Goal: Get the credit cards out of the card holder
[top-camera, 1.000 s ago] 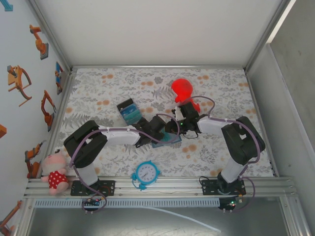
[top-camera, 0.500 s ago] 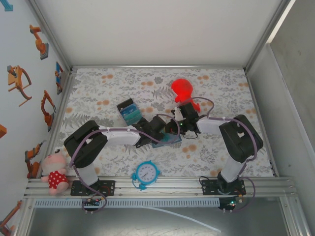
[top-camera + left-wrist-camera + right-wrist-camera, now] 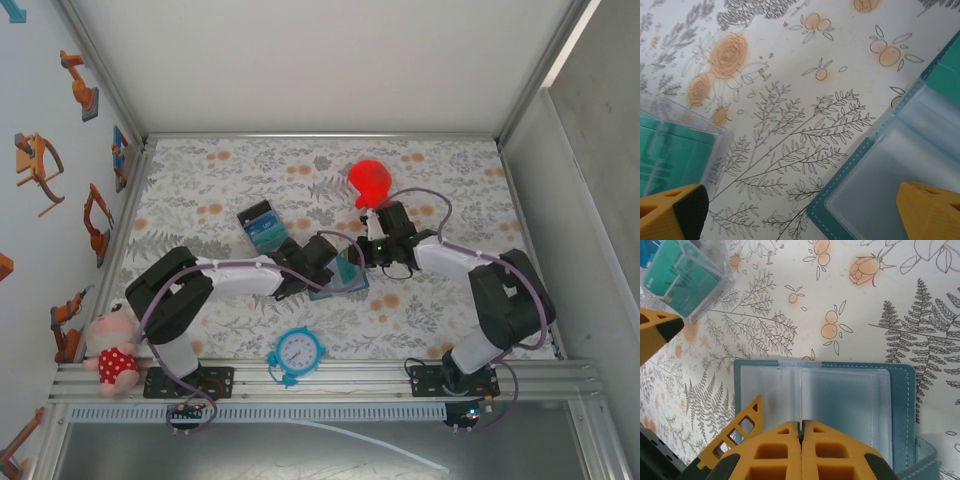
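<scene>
The card holder (image 3: 845,390) lies open on the flowered cloth, slate-blue with white stitching and pale frosted sleeves inside. My right gripper (image 3: 801,424) is shut on the edge of a thin teal card at the fold, which stands up edge-on. Whether more cards sit in the sleeves I cannot tell. From above, the holder (image 3: 348,274) lies between both grippers, the right gripper (image 3: 364,254) at its far-right side. My left gripper (image 3: 800,202) hangs open just left of the holder (image 3: 890,190), one finger (image 3: 745,432) over its left page, nothing between the fingers.
A clear box of teal cards (image 3: 685,275) lies left of the holder, also seen from above (image 3: 262,226). A red object (image 3: 370,180) stands just behind my right wrist. A blue clock (image 3: 297,350) and a plush doll (image 3: 112,352) sit near the front edge.
My right arm's elbow has swung out to the right and its wrist has drawn back slightly, raising the teal card. The left arm has barely moved.
</scene>
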Robot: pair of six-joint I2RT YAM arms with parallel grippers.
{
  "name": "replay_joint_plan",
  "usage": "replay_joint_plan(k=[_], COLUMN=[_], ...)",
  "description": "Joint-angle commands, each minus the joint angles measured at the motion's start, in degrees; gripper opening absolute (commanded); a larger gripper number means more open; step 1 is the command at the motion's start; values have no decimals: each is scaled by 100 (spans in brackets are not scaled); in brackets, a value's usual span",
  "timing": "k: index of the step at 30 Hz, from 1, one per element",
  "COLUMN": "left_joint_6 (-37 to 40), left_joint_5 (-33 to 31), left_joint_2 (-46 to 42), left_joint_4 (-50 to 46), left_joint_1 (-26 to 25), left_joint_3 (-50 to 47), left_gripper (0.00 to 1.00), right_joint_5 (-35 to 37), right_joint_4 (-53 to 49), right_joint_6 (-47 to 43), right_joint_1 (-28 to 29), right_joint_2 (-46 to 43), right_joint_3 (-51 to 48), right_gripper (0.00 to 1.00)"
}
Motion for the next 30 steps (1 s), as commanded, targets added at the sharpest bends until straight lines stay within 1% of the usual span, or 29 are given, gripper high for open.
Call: replay_joint_plan(k=[1,7,10,13,18,23,27,30], left_joint_6=[-82,-113,-140,-144,-322,-377,-228,50], left_joint_5=[-253,-617,-639,-460,344,1698,2245,2848], left_joint_2=[-461,-1251,-1739,-2355,-3411,-4417,-4845,-4949], left_joint_4=[-221,-324,-289,-152,-97,59,-157,-419], left_joint_1=[-37,-38,-21,32,383,893,977,977], left_joint_3=[76,-40,-192,-429,-807,-1253,-1292,-1212], left_gripper=[97,97,97,97,97,97,97,97], right_joint_5=[134,-3,-28,-44,-109,-376,-661,-704], right_joint_4=[-158,-114,-168,-273,-521,-545,-664,-930], right_joint_6=[-264,-601,-892,-1187,-1534,-1797,-2129,-2504], right_joint_1=[-30,-6,70,164,332,551,794,1072], right_joint_2=[-335,-890,-1266,-1678,-2101,-2362,-2399,-2331], right_joint_3=[66,-29,-84,-110,-47,31,228,465], right_gripper=[0,0,0,0,0,0,0,0])
